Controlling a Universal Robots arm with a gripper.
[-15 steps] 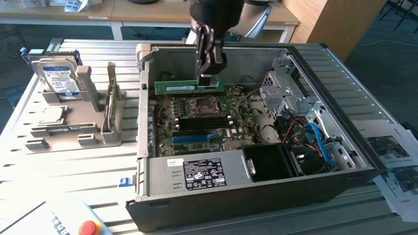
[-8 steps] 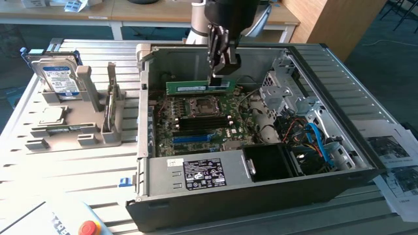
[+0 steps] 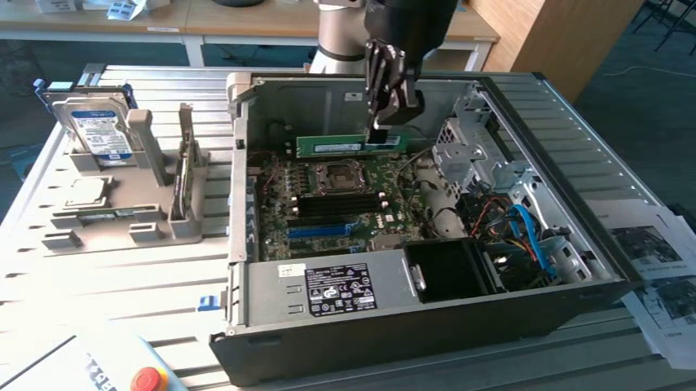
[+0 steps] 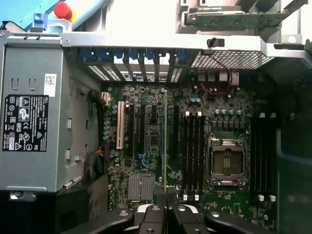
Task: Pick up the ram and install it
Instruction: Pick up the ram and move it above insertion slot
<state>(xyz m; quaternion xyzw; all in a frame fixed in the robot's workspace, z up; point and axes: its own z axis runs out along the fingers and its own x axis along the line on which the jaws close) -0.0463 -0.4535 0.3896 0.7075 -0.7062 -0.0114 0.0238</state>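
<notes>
The end effector [image 3: 383,134] is nearly closed, its fingers pinching the ram [image 3: 342,146] by the top edge at one end. The green strip hangs edge-down with its long side level. That hold keeps the contact edge free and pointing at the motherboard [image 3: 359,204]. It is the attitude a module needs to drop into a slot.

The ram is in the air inside the open computer case [image 3: 435,326], above the board and close to the CPU socket [image 3: 332,175], and is not seated in anything. In the wrist view it shows as a thin line [image 4: 165,141] rising from the end effector [image 4: 165,202]. It runs parallel to the black memory slots [image 4: 192,151] beside the CPU socket [image 4: 226,163], so the alignment appears deliberate.

The case lies on its side on the slatted tabletop [image 3: 130,277], which turns the board face-up for a straight downward approach. Well away from the socket, outside the case, a hard drive [image 3: 96,130] stands upright in a grey holder [image 3: 120,220].

The ram carries a whitish label, the power supply [image 3: 332,289] a black sticker with white marks, and the drive a blue-and-white one. None of their print is legible.
</notes>
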